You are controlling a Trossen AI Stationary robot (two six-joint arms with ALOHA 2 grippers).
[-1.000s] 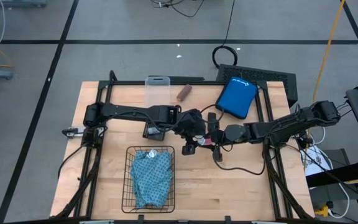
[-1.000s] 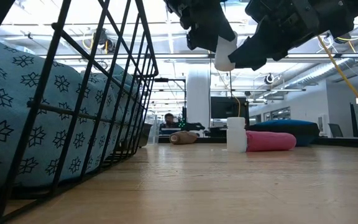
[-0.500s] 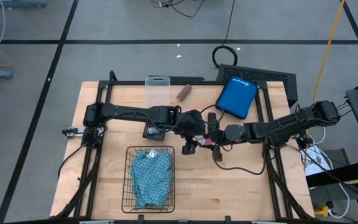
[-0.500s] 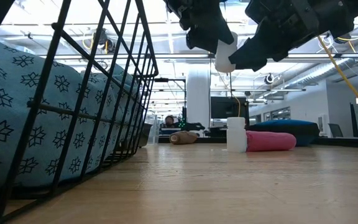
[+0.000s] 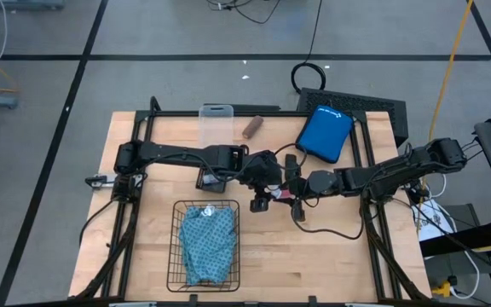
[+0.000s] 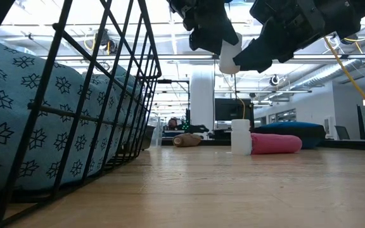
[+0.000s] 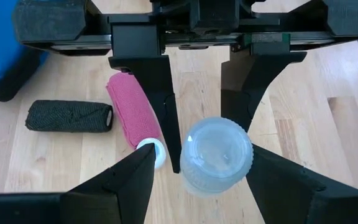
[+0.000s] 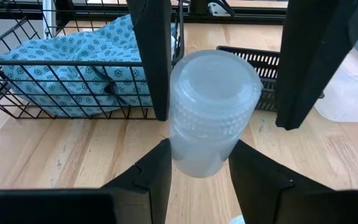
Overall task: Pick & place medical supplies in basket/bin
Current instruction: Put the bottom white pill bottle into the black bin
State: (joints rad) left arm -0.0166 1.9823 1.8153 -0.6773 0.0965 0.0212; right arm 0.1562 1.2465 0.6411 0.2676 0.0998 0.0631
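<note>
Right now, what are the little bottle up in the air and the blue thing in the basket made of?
The bottle looks like cloudy, see-through plastic: smooth, with a ribbed band near the top. The blue thing looks like soft cloth: it is crumpled and printed with small dark stars. The basket looks like thin black metal wire, though it might be coated.

a: where do my cameras sit?
b: the high one hangs above, facing down at a slant on the table (image 5: pixel 314 256) and both my arms. the low one rests at table-top height, close against the basket (image 6: pixel 106 95), facing level into the room

a: and my wrists?
b: each looks out past its own fingers, very near the vial (image 7: pixel 216 155). the two face each other and share that vial (image 8: pixel 211 106); the right one also sees the basket (image 8: pixel 55 81), as the high view does
</note>
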